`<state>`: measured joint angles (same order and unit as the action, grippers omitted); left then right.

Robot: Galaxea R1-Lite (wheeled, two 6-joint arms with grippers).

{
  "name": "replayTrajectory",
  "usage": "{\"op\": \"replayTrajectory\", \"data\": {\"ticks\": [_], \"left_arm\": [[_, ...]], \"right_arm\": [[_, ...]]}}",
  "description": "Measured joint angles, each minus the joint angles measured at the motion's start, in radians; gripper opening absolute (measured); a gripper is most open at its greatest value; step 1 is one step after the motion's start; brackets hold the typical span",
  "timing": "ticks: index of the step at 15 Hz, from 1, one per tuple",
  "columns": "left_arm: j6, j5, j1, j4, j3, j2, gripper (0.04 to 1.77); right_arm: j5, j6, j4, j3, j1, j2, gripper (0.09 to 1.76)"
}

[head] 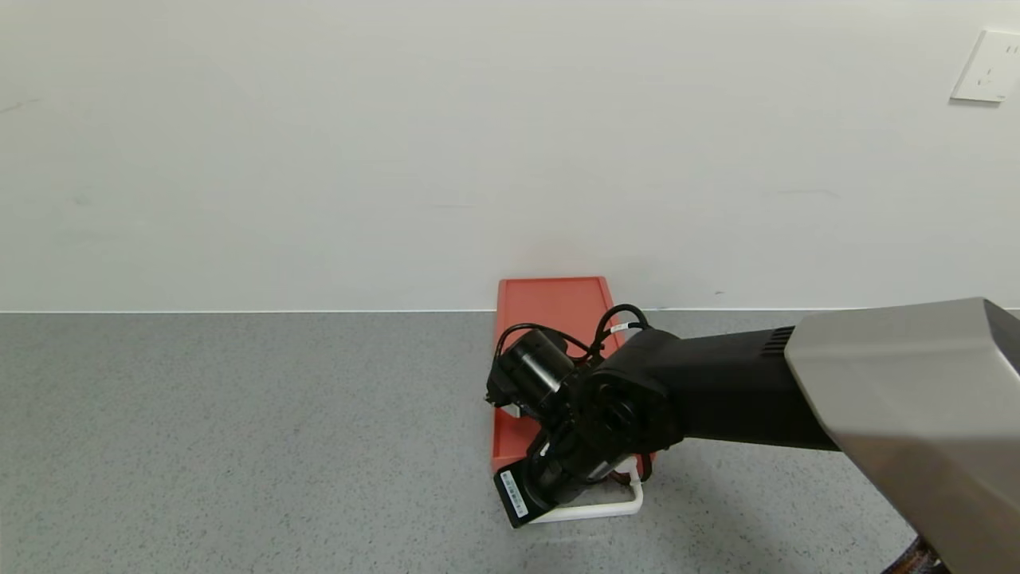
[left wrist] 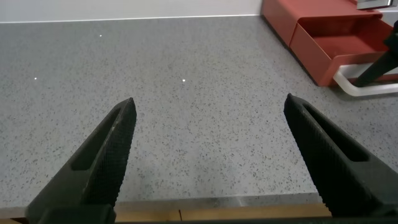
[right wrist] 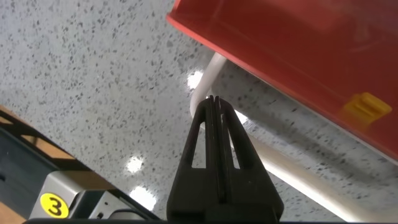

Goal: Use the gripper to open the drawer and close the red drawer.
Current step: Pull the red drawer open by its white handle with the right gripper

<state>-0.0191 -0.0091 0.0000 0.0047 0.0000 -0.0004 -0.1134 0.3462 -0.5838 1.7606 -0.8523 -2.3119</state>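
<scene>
The red drawer point(head: 550, 307) lies flat on the grey counter against the wall. Its tray point(left wrist: 336, 43) stands pulled out a little towards me, with the white loop handle point(head: 606, 508) in front. My right gripper point(head: 558, 498) hangs over the tray's front end and hides most of it. In the right wrist view its fingers are pressed together with nothing between them, and the gripper point(right wrist: 214, 98) has its tips at a corner of the handle point(right wrist: 292, 165) under the red tray point(right wrist: 298, 43). My left gripper point(left wrist: 210, 101) is open and empty, well above the counter's front edge, far to the drawer's left.
The grey speckled counter point(head: 239, 438) ends at a white wall with a socket plate point(head: 986, 68) at the upper right. The counter's wooden front edge point(left wrist: 217, 208) shows below the left gripper.
</scene>
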Motion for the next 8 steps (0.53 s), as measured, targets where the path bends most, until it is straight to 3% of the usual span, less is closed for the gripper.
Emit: {"op": "replayTrajectory", "data": {"ticks": [8], "left_arm": [[-0.001,0.0,0.0,0.0,0.0,0.0,1.72]], "right_arm": [[0.0,0.001,0.0,-0.02,-0.013,0.016,0.12]]}}
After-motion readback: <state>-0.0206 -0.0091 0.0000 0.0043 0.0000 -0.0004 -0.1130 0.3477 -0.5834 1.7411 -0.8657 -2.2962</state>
